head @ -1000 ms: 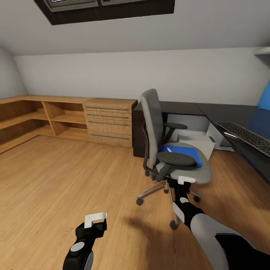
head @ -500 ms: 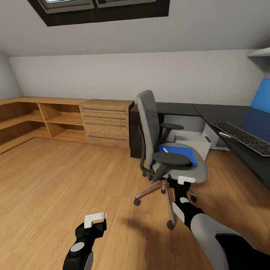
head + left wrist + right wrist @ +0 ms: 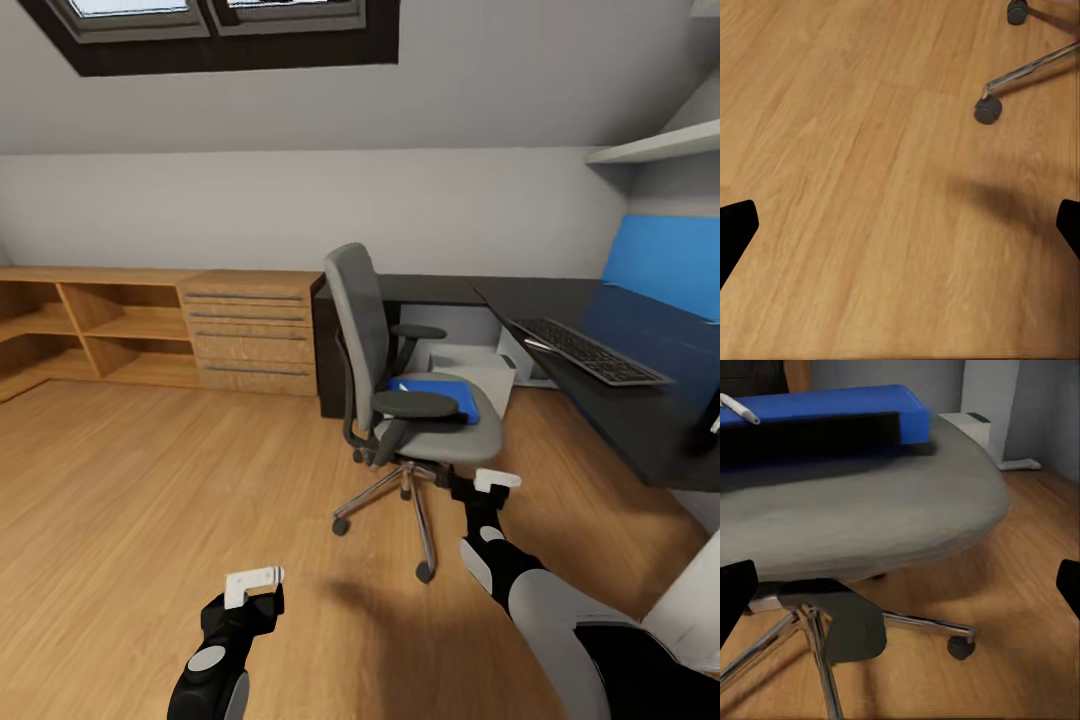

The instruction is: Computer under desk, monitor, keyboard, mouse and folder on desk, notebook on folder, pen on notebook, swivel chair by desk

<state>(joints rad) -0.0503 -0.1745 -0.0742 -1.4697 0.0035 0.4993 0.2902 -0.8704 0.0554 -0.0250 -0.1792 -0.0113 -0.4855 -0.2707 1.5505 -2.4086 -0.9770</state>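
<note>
One flat bright blue folder (image 3: 437, 396) with a black spine edge lies on the seat of the grey upholstered swivel chair (image 3: 400, 380) at the centre of the head view, and a thin white-looking pen (image 3: 740, 409) rests on its top, seen at the upper left of the right wrist view. Just behind the chair, toward the right, a light grey-white boxy computer tower (image 3: 470, 365) stands on the floor under the large black desk (image 3: 640, 420), whose bright blue back panel (image 3: 665, 265) fills the upper right. A slim keyboard (image 3: 585, 351) with dark keys lies on the desktop. Along the left wall run light wooden low cabinets (image 3: 150, 325); their open shelves look bare and the drawers are closed. A dark-framed skylight (image 3: 215, 30) sits at the top. The right gripper (image 3: 492, 483) hovers just before the seat's front edge, fingers spread apart and holding nothing. The left gripper (image 3: 255, 582) hangs over the light wooden plank floor (image 3: 130, 500) at lower left, likewise spread and holding nothing.
</note>
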